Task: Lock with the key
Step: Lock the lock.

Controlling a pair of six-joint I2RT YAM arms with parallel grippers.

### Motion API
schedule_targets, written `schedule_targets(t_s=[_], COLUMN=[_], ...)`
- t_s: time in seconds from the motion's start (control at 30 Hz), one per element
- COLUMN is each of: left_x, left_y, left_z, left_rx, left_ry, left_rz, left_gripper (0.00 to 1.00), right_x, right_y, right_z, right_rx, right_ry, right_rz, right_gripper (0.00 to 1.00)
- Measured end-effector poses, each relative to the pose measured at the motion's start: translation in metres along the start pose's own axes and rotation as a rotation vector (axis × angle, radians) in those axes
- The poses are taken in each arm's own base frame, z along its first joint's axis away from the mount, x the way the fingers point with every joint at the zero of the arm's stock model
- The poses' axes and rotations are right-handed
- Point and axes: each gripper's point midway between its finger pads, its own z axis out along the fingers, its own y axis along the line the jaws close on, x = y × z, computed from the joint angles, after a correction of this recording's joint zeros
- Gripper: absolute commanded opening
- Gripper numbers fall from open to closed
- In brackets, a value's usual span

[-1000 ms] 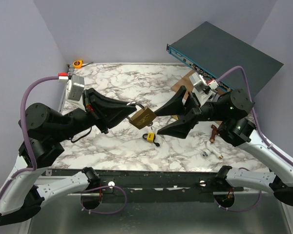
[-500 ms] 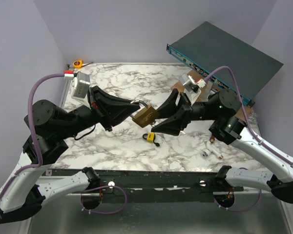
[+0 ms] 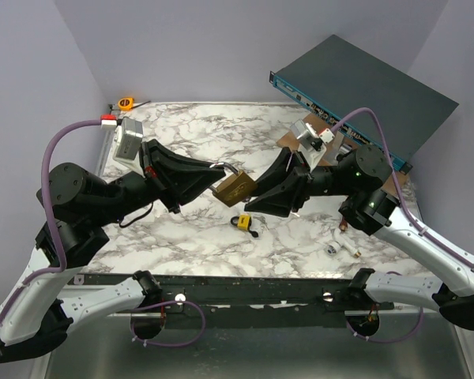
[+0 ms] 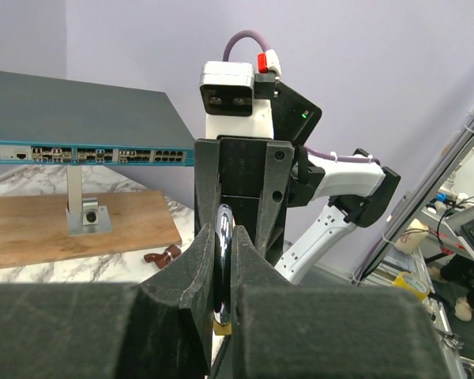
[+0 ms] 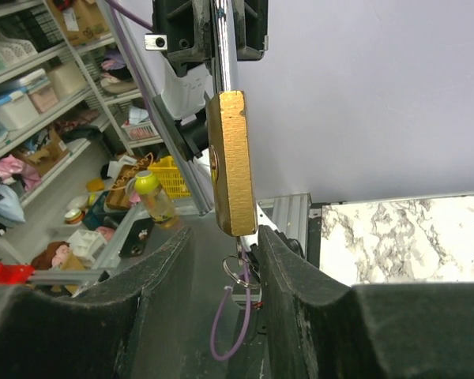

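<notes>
A brass padlock (image 3: 234, 189) hangs in the air over the table's middle. My left gripper (image 3: 216, 180) is shut on its chrome shackle (image 4: 221, 253); a sliver of the brass body (image 4: 219, 325) shows below the pads. In the right wrist view the padlock (image 5: 231, 162) hangs edge-on with a key (image 5: 238, 239) in its bottom, carrying a ring (image 5: 238, 272). My right gripper (image 5: 223, 257) is open, its fingers on either side of the key and ring, not touching them. It also shows in the top view (image 3: 254, 195).
A small yellow padlock (image 3: 242, 222) lies on the marble table (image 3: 182, 237) below the grippers. A brown object (image 3: 346, 215) and small white parts (image 3: 334, 247) lie at the right. A network switch (image 3: 355, 83) stands on a wooden board (image 3: 288, 140) at the back right. An orange tape measure (image 3: 126, 103) sits at the back left.
The left gripper has held the padlock almost still. The right gripper has moved left and closed in, so its open fingers now straddle the padlock's bottom.
</notes>
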Motion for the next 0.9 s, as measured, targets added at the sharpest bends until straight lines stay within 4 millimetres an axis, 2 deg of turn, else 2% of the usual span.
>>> schedule_targets(t_s=[0.37, 0.53, 0.6, 0.9], left_x=[0.0, 0.0, 0.0001, 0.0005], left_y=[-0.0001, -0.0001, -0.0005, -0.0008], left_z=[0.0, 0.0, 0.0, -0.0001], left_rx=[0.0, 0.0, 0.002, 0.004], left_ry=[0.0, 0.0, 0.001, 0.002], left_rz=[-0.001, -0.002, -0.004, -0.005], left_gripper=[0.0, 0.0, 0.0, 0.0], right_x=[0.0002, 0.0005, 0.0004, 0.0007], right_y=[-0.0015, -0.0019, -0.0019, -0.0021], right_z=[0.0017, 0.0021, 0.0021, 0.0021], right_rx=[-0.002, -0.002, -0.001, -0.001], right_ry=[-0.002, -0.002, -0.003, -0.002], right_rz=[0.008, 0.016, 0.016, 0.012], right_gripper=[0.23, 0.1, 0.01, 0.01])
